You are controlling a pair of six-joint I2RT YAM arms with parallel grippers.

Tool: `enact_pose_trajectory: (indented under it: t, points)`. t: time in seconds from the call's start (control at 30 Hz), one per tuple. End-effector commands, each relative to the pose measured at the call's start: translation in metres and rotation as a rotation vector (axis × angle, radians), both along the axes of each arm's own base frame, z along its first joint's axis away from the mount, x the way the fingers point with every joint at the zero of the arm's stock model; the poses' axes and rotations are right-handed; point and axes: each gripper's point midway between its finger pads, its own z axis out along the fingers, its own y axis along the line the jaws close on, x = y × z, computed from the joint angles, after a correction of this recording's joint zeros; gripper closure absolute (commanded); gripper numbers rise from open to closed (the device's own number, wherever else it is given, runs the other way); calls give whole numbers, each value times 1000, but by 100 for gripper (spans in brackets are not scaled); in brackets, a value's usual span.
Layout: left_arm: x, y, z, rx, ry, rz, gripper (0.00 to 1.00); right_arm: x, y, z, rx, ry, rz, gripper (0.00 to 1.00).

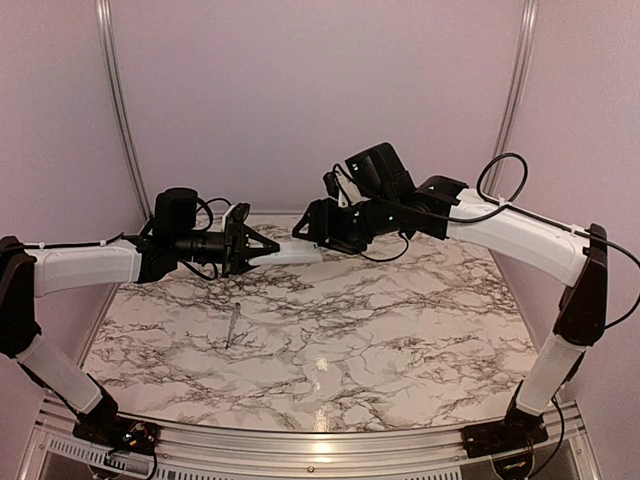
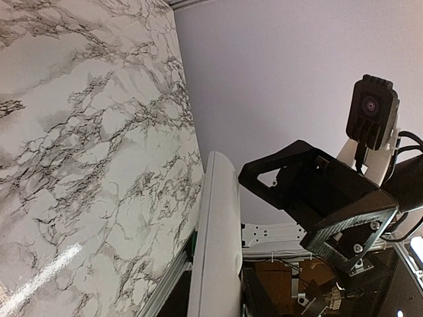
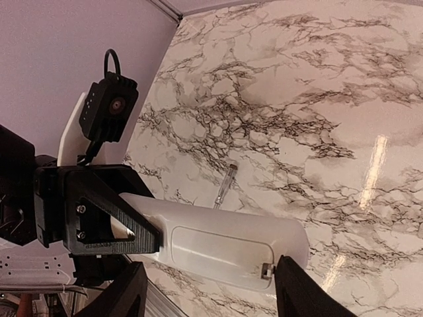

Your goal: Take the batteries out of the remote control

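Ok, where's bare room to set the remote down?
Wide bare table right of the silvery tool, out to its edge; a narrower strip left of the tool. Crowded: far centre, where left claw and right claw meet at the remote control.

Remote control (image 3: 225,246) in left end effector (image 3: 142,231)
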Motion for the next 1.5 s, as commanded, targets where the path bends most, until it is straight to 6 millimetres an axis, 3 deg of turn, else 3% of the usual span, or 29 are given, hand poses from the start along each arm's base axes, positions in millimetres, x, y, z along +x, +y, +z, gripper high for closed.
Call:
enact_pose_trajectory:
  t: [0.0, 0.27, 1.1, 1.47]
  points:
    - [-2, 0, 18, -38, -62, -5, 100, -8, -5, 0, -9, 5, 9, 35]
    - [-3, 0, 19, -41, -65, -8, 100, -10, -1, -6, 4, 20, 20, 35]
    - [-10, -12, 19, -40, -74, -57, 100, -6, 6, 5, 27, 0, 30, 35]
    - [-6, -13, 20, -39, -78, -42, 100, -10, 9, -4, 21, 29, 49, 35]
